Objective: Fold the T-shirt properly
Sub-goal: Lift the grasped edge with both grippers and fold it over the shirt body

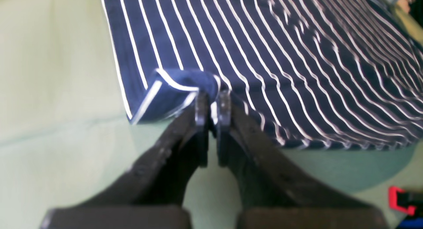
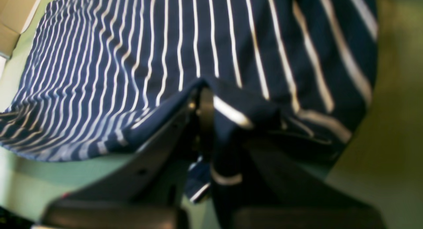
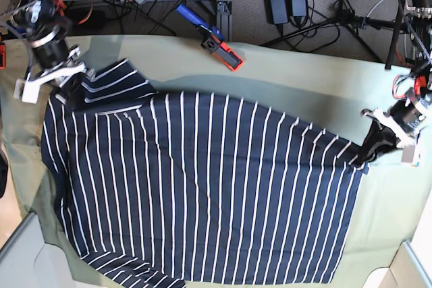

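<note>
1. Navy knit with thin white stripes: the T-shirt (image 3: 202,187) lies spread across the pale green cloth (image 3: 304,85), taking up most of it.
2. At the shirt's far-left end in the base view, up by the sleeve and shoulder, the right gripper (image 3: 62,75) has its jaws closed on a bunched fold of fabric. The wrist view confirms it: cloth is wedged between the fingers with a loose bit hanging below.
3. Mid-shirt lies mostly flat, with stripes rippling near the bottom-left sleeve. My read is thin, light, limp material with no stiffness, so it will sag and drag when lifted.
4. Past the shirt's top edge sits a red and blue clamp tool (image 3: 216,44), well apart from the fabric.
5. At the shirt's right end, the hem corner, the left gripper (image 3: 376,145) has its jaws pinched narrowly on the edge, with a small flap of hem curling up beside the fingertips.
6. Grip advice: pinch at seams or hem corners, where the doubled fabric should slip less. Keep both ends taut, otherwise the middle will probably fold unevenly.
</note>
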Robot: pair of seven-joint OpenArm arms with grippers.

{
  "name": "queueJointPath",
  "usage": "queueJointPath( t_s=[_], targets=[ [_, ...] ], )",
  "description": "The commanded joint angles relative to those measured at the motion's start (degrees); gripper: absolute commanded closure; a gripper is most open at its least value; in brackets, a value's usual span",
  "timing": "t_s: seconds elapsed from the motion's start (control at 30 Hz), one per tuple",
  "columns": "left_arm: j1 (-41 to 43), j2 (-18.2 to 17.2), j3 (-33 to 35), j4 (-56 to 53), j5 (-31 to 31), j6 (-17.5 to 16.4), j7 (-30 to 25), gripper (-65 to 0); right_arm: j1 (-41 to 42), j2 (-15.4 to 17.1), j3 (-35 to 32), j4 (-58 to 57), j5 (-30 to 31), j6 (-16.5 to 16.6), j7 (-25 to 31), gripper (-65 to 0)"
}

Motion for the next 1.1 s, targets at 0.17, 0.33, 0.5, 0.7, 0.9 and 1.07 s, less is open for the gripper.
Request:
queueJointPath(
  t_s=[0.17,0.33,0.5,0.7,0.9,1.07],
  targets=[
    [-6.75,-0.9,4.98,-7.39,-0.02,-1.32,-3.13,0.0,9.11,4.96,-1.75,-2.4,-2.45,2.89,1.42,0.0],
    [-12.72,-0.94,5.29,-13.49,0.24,-1.32,-3.78,0.0,17.66,6.95,-4.61,-9.16,-5.44,2.89,1.4,0.0],
    [-17.59,-0.94,6.4,-18.67,2.25,-1.32,-3.87,0.0,25.86,7.58,-7.04,-16.76,-6.84,2.89,1.44,0.0],
    [-22.84,-0.92,10.95,-25.14,8.2,-1.32,-11.34,0.0,35.91,7.61,-12.81,-26.91,-11.37,2.89,1.66,0.0],
    [-27.71,-0.92,15.52,-30.21,10.16,-1.32,-13.31,0.0,44.52,7.58,-19.19,-35.71,-15.21,2.89,2.01,0.0],
    [-30.49,-0.87,16.52,-33.07,10.25,-1.32,-14.6,0.0,49.79,7.58,-22.25,-40.39,-19.17,2.86,3.65,0.0]
  ],
)
